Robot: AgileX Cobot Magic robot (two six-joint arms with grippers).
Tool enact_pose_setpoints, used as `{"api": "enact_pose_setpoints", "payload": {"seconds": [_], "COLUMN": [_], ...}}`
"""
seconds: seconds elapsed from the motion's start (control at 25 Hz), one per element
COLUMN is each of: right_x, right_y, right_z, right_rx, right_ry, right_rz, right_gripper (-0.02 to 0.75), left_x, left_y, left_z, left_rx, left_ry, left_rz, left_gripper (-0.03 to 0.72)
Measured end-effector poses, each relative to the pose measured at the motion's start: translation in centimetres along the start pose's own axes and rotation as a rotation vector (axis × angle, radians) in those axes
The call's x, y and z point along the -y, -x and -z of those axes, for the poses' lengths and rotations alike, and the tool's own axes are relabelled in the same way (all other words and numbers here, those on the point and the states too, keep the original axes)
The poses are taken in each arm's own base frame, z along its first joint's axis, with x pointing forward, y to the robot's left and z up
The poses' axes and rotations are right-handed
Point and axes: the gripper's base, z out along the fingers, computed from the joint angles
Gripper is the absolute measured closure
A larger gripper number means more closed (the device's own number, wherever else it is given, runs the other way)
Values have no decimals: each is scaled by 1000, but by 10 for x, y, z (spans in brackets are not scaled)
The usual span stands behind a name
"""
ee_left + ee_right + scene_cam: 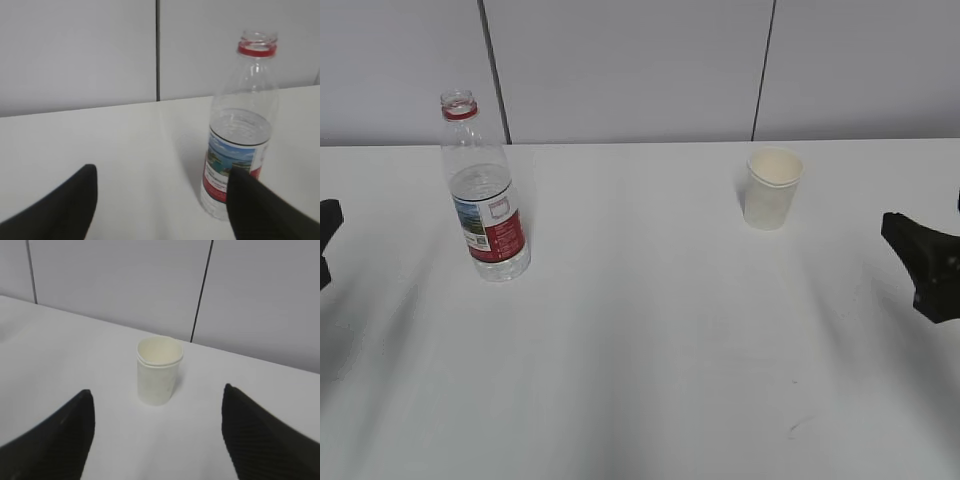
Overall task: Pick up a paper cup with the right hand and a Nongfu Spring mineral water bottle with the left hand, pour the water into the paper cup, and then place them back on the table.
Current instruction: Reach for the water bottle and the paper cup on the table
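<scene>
clear bottle (485, 195), red neck ring, red-white label; off-white cup (772, 188); white table (650, 350).

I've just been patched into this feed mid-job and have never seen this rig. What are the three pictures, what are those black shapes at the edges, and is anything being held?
It is a two-armed robot at a white table. One picture looks down at the table from the front; the other two come from a camera on each wrist. The black shapes are the gripper fingers: the left gripper faces an uncapped Nongfu Spring bottle, partly full of water; the right gripper faces an empty-looking paper cup. Both grippers are open and hold nothing. Bottle and cup stand upright, far apart on the table.
</scene>
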Motion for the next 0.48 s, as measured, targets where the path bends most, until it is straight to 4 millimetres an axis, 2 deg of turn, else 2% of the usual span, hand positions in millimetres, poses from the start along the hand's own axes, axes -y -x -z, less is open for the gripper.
{"api": "enact_pose_setpoints", "payload": {"seconds": [0.24, 0.48], "right_x": [-1, -5], "right_y": [3, -3], "right_z": [-2, -5], "right_rx": [49, 21], "right_ry": [10, 59], "right_rz": [-30, -47], "right_gripper": [151, 150], "left_x": [9, 16], "left_y": [-7, -19], "left_z": [-10, -19], "left_rx": [19, -13], "left_ry": [-101, -183], "left_rz": [-22, -52], "left_gripper": [193, 193]}}
